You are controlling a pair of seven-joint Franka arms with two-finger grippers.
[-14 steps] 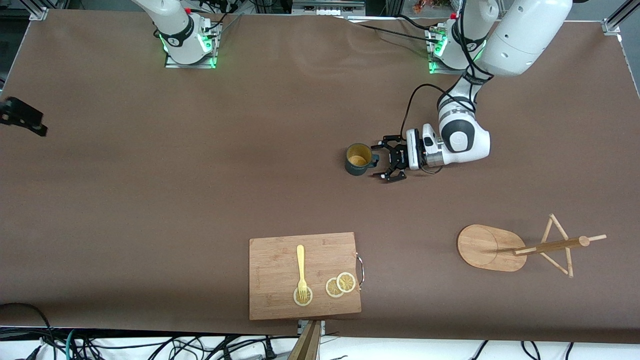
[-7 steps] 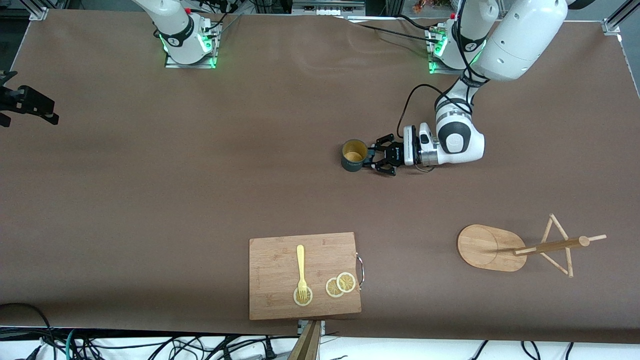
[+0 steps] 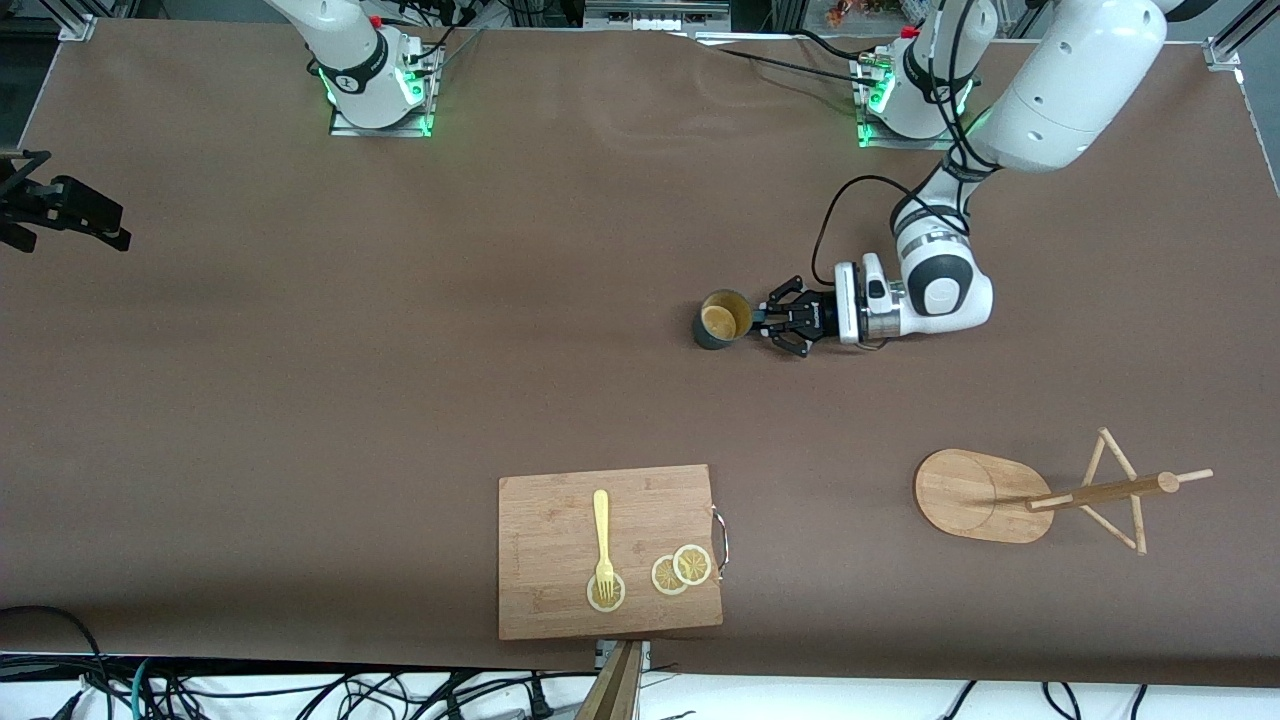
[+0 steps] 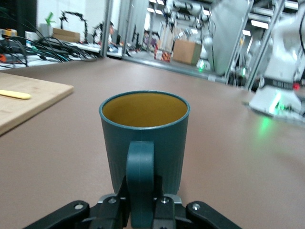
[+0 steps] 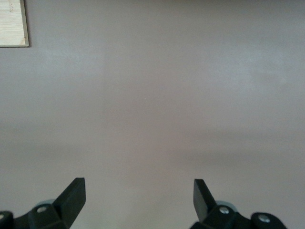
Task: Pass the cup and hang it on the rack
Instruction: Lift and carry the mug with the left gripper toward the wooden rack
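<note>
Cup: the cup (image 3: 722, 320) stands upright near the middle of the counter (image 3: 400, 350), mustard inside showing, its handle (image 4: 140, 181) turned toward the left arm's end.
Left hand: the left hand (image 3: 775, 319) lies low and level beside the cup, clenched on the handle; in the left wrist view its fingers (image 4: 164, 210) press the handle from both sides.
Right hand: the right hand (image 3: 45, 205) hangs over the counter's edge at the right arm's end, released, its fingers (image 5: 74, 195) spread wide over bare counter; this arm waits.
Rack: the rack (image 3: 1040, 495) stands nearer the front camera than the cup, toward the left arm's end, well apart from the cup.
Cutting board: the cutting board (image 3: 608, 550) lies near the front edge, carrying a yellow fork (image 3: 602, 545) and lemon slices (image 3: 680, 570).
</note>
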